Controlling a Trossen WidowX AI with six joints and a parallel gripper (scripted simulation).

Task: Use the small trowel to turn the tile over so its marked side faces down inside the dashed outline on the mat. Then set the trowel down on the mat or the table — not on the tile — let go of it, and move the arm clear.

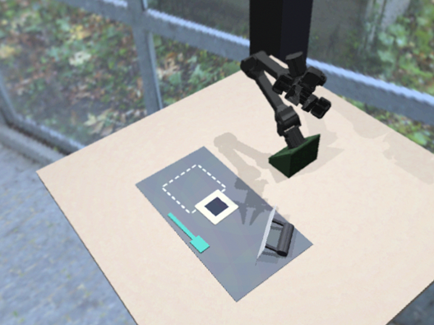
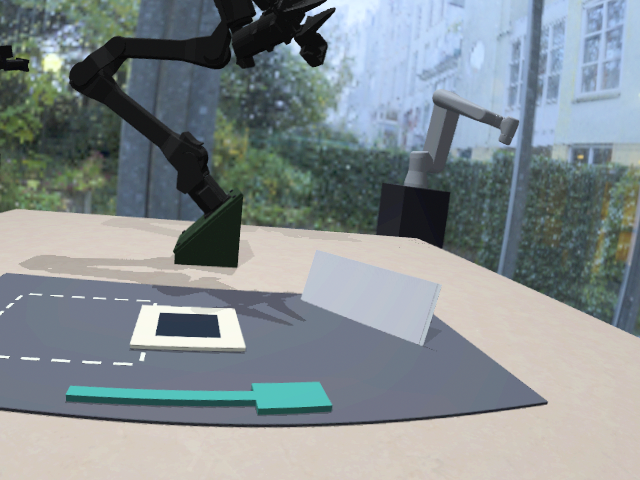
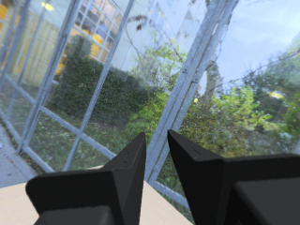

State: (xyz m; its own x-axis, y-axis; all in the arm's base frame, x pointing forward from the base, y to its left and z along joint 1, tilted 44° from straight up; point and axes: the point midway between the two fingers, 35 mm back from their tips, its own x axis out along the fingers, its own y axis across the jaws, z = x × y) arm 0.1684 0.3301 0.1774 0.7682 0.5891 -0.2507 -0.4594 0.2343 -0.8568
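My gripper is partly open, with nothing between its fingertips, raised high above the table and away from the tile and tools. The square tile lies flat, its dark marked side up, covering most of one side of the dashed outline. A pale grey trowel blade stands tilted on the mat. Its dark bar handle is on the side towards the mat's edge; the blade hides it in the exterior view.
A flat teal paddle-shaped tool lies along the mat's long edge, its thin handle beside the outline. The arm's dark green base stands beyond the opposite edge. A grey arm on a black pedestal is in the background.
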